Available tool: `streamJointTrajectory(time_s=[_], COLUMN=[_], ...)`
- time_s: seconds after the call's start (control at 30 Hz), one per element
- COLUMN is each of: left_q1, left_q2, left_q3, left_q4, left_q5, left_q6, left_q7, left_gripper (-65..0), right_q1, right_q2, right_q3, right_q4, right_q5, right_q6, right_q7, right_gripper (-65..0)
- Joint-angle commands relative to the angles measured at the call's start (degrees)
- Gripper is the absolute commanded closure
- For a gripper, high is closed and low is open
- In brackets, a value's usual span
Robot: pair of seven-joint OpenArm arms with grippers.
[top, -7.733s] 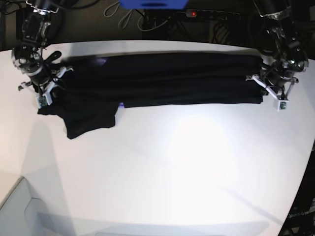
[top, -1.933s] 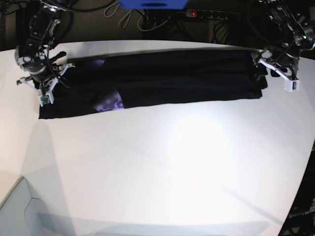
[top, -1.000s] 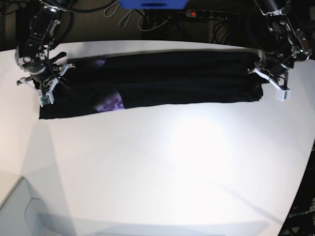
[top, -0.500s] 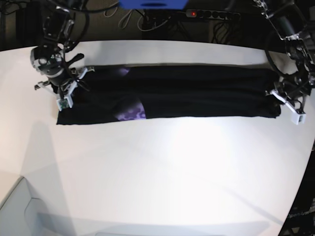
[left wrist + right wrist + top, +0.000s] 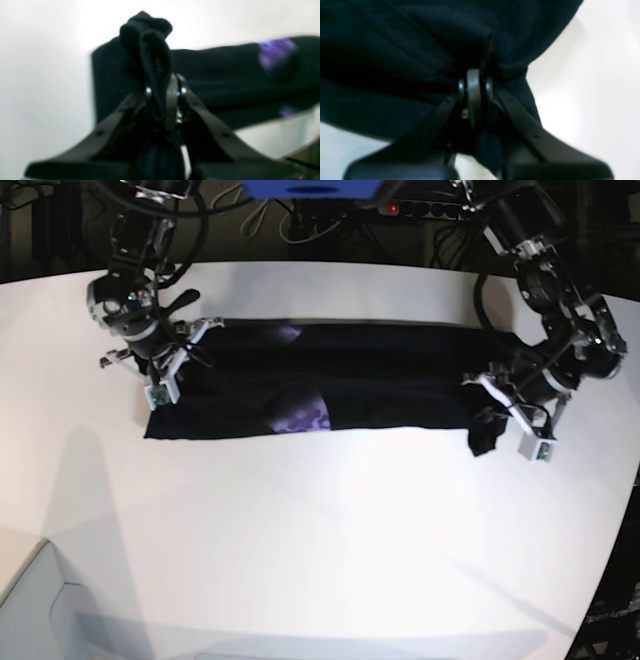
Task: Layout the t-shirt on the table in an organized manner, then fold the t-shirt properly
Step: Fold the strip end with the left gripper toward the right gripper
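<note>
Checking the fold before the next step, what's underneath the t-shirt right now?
Only the white table shows around the t-shirt, which lies as a long folded band. The left gripper and right gripper pinch its ends. Anything beneath the cloth is hidden.

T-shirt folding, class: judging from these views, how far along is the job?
Done: the t-shirt lies as a long narrow folded band on the table. In hand: the left gripper and right gripper each pinch one end, the left's end bunched up. Left: folding the band across its length.
</note>
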Motion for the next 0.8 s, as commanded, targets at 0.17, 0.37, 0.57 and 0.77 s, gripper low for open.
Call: streamJointTrajectory(time_s=[0.17,0.37,0.57,0.77], left_q1=[1.28,0.49,-0.83,-0.74], left_q2=[1.61,5.83,8.47,8.47], left_q3=[8.92,10.68,13.93,18.33], left_q4=[5.19,5.01,2.9,1.85], left_q5=[-0.93,-0.93,-0.93,1.8], left_q6=[13.96,19.94,20.11,20.11], left_q7=[-1.03,-1.11,-1.11,-2.34], left_gripper=[-0.1,-0.1,-0.1,-0.1], right_q1=[-0.72,-0.72,-0.72,-0.72], right_q2=[-0.69,-0.78,-0.78,-0.78], right_q3=[-1.75,-2.1,-2.19,-2.19], right_q4=[-0.52,-0.52,-0.52,-0.52], right_q5=[-1.17,-1.17,-1.17,-1.17], right_q6=[1.5,1.5,1.5,1.5], right_q7=[-4.26,-4.35,-4.35,-4.35], right_gripper=[0.0,0.0,0.0,0.0])
